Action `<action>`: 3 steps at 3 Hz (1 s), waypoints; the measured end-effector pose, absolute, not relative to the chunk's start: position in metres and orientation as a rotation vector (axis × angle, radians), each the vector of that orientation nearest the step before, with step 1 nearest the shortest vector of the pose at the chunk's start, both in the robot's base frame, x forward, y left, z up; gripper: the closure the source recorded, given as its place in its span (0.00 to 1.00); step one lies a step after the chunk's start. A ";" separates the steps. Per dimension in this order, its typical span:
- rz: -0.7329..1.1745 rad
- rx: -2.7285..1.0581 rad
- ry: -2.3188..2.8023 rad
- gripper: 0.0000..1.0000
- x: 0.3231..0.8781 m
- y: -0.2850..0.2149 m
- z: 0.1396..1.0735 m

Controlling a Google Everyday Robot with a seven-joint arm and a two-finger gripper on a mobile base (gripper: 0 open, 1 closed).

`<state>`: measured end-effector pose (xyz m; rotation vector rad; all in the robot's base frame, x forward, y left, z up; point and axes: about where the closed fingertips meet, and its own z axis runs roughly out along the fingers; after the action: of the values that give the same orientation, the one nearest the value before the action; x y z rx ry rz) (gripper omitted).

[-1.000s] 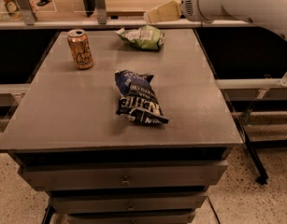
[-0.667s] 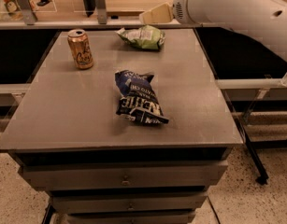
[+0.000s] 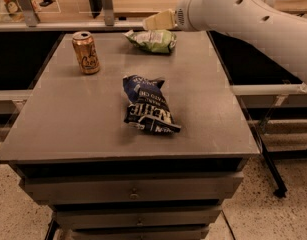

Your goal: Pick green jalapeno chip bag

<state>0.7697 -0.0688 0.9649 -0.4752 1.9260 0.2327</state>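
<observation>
The green jalapeno chip bag (image 3: 153,40) lies at the far edge of the grey table (image 3: 68,124), light green and wrinkly with a pale patch. My gripper (image 3: 155,21) is at the end of the white arm that reaches in from the upper right. It hovers just above the bag's far side, with its tan fingers pointing left. It holds nothing that I can see.
A dark blue chip bag (image 3: 147,105) with white lettering lies in the middle of the table. A gold soda can (image 3: 86,52) stands upright at the far left. Drawers run below the table front. A counter rail crosses behind the table.
The arm has swung left, bringing the gripper from right of the green bag to just above its far side. The bags and can have not moved.
</observation>
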 end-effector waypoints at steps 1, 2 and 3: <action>0.315 -0.501 1.944 0.00 0.790 -0.059 0.942; 0.342 -0.556 1.951 0.00 0.809 -0.055 0.925; 0.381 -0.599 1.949 0.00 0.825 -0.053 0.910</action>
<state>0.8247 -0.0531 0.9104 -0.5993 1.9493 0.3813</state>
